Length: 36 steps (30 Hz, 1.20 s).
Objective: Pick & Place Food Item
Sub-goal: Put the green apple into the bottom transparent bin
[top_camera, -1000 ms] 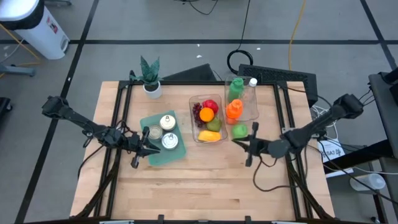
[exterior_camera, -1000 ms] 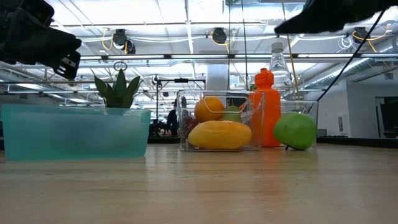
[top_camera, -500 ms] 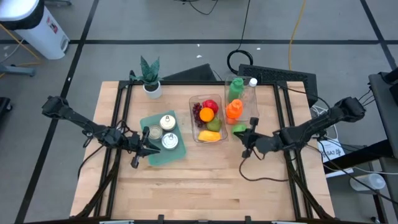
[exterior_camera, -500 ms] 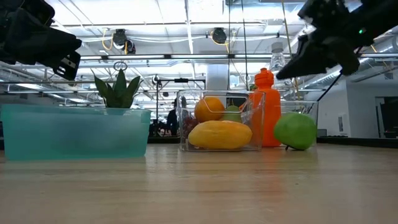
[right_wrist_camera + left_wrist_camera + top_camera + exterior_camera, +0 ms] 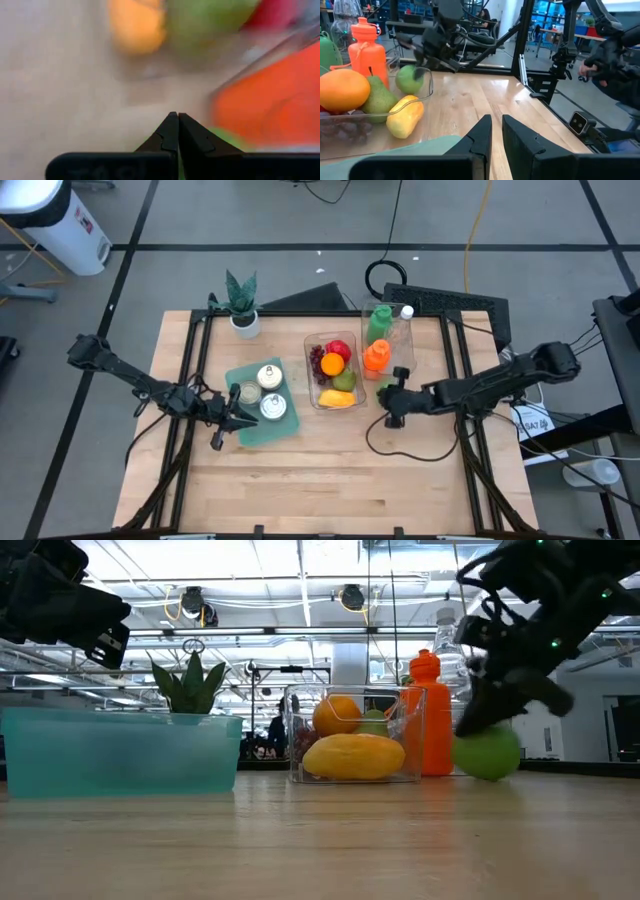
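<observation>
I see a pale wood-plank table framed by black rails, standing on a grey floor crossed by dark tape lines. The apple sits on the bare wood just beside the orange bottle, toward the table's right edge, next to the clear bin of fruit. My right hand is down over the apple with its fingers pressed together; they hold nothing, and in the low view the hand partly covers the apple. My left hand hangs above the teal tray of cans near the left edge, fingers closed and empty. A potted plant stands at the far left corner. Off the far edge lie a black mat and a coiled cable; a white bin stands on the floor. Looking level across the table, the room behind is an open workshop with ceiling lights and exposed pipes.
</observation>
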### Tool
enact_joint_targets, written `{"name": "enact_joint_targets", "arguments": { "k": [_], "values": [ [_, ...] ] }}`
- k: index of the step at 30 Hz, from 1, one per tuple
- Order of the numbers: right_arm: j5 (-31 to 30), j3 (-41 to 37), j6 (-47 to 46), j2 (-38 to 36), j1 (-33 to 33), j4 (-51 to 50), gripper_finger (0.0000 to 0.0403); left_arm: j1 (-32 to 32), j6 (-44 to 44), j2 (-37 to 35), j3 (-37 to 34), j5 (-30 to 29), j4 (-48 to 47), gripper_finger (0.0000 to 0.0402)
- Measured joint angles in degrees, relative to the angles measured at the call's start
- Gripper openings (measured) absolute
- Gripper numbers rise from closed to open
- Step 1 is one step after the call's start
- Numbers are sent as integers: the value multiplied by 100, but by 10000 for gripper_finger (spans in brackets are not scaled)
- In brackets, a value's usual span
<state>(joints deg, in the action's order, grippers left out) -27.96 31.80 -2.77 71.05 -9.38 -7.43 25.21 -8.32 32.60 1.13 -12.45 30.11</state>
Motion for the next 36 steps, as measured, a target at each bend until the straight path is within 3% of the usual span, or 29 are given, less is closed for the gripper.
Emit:
{"name": "enact_joint_targets", "arguments": {
  "k": [4, 7, 9, 12, 16, 19, 21, 25, 30, 33, 36],
  "values": [
    [1229, 193, -1377, 98, -232, -734, 0, 0, -2, 1, 0, 2, -2, 51],
    [1871, 423, -1579, 85, -903, -454, 0, 0, -4, 1, 0, 4, -15, 51],
    [1729, 639, -1453, 85, -1395, -373, 0, 0, -4, 2, 0, 8, -38, 51],
    [952, 1098, -1335, 22, -1999, -588, 0, 0, -4, 0, 0, 7, -39, 51],
    [-293, 1827, -1714, -78, -2576, -1939, 0, 0, -15, 2, 0, 7, -37, 51],
    [-373, 2389, -2056, -101, -2780, -3418, 2, 0, -22, 1, 0, 11, -37, 51],
    [109, 2671, -2239, -99, -2825, -4091, 17, 0, -55, 2, 0, 20, -37, 51],
    [1203, 3055, -3061, -101, -2653, -4711, 93, 0, -73, 2, 0, 20, -37, 51],
    [2352, 3127, -4439, -95, -2472, -5250, 244, 0, -92, 0, 0, 18, -35, 51],
    [2362, 3127, -4808, -95, -2556, -5804, 331, 0, -92, 2, 0, 18, -35, 51],
    [2370, 3127, -5221, -95, -2574, -6514, 371, 0, -94, 2, 0, 18, -33, 51]
  ]
}}
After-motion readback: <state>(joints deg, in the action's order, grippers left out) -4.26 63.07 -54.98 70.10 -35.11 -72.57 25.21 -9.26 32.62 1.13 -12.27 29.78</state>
